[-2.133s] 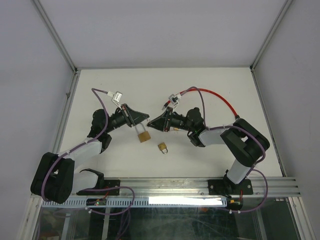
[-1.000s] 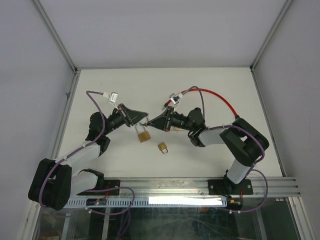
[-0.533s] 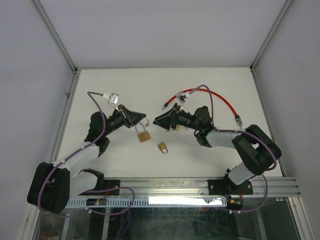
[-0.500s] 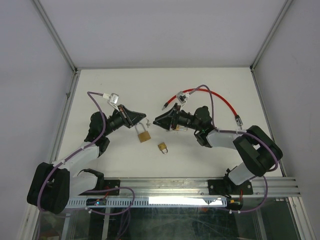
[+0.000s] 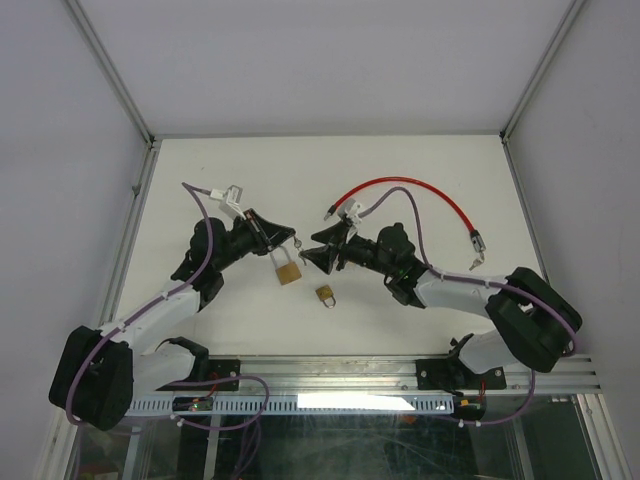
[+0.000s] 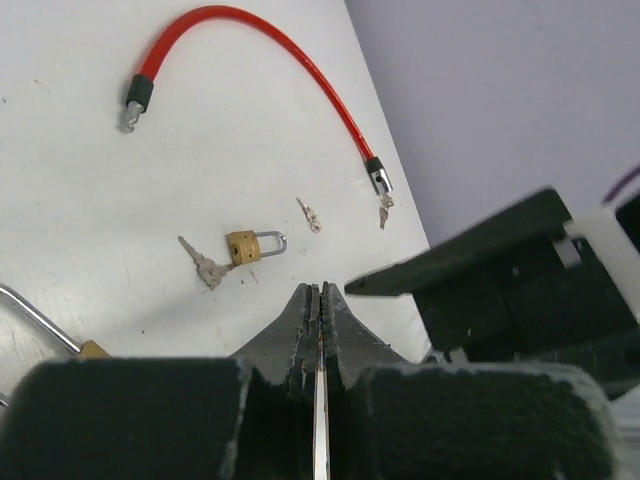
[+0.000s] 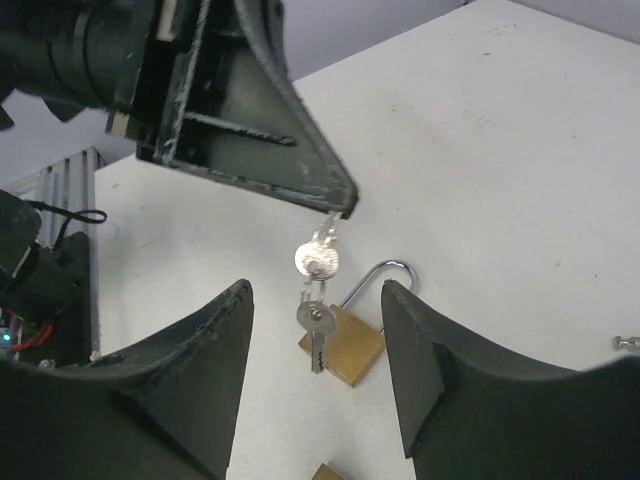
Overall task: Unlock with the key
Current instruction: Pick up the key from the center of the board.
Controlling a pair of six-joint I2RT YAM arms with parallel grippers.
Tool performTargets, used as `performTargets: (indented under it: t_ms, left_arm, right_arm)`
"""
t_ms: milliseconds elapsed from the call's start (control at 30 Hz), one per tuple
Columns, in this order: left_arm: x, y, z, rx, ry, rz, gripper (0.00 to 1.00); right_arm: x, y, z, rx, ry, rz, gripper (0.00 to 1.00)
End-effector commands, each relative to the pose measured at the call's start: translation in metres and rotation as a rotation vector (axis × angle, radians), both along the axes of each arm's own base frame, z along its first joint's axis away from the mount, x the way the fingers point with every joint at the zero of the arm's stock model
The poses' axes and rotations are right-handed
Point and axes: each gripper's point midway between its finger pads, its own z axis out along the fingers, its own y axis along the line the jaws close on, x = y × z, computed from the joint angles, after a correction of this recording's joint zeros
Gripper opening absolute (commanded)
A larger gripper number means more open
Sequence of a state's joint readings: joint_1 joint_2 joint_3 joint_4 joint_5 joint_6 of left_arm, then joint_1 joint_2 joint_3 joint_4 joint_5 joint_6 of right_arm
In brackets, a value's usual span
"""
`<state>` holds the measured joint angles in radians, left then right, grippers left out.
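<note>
My left gripper (image 5: 291, 241) is pressed together on the keys (image 7: 318, 262), gripping one by its blade while another dangles below it from the same ring. In my left wrist view only a thin sliver of metal shows between the closed fingers (image 6: 300, 330). The keys hang well above the brass padlock (image 5: 288, 272), which lies flat on the table (image 5: 400, 160) (I cannot tell whether its shackle is latched). My right gripper (image 5: 318, 251) faces them with fingers spread wide, holding nothing. A smaller padlock (image 5: 326, 294) lies nearby with its own key, and a red cable (image 5: 420, 187) curves farther off.
</note>
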<state>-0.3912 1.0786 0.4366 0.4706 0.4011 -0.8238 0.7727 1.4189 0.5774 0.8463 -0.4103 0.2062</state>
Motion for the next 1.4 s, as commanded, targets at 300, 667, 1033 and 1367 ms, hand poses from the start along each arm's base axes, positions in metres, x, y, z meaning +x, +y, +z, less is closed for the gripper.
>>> performTargets:
  t_ms: [300,667,1033,1367]
  left_arm:
    - [0.026,0.005,0.021,0.104,0.103,0.345,0.00]
    - [0.023,0.010,0.030,0.178,0.073,0.483,0.00]
    - [0.020,0.003,0.028,0.215,0.090,0.488,0.00]
    - [0.018,-0.004,0.025,0.223,0.105,0.469,0.00]
  right_arm:
    - [-0.005,0.001,0.023,-0.107,-0.704,-0.330,0.55]
    - [-0.002,0.015,0.026,-0.160,-0.871,-0.512,0.45]
    - [0.010,0.032,0.018,-0.206,-0.860,-0.520,0.39]
    - [0.018,0.039,0.006,-0.244,-0.843,-0.527,0.21]
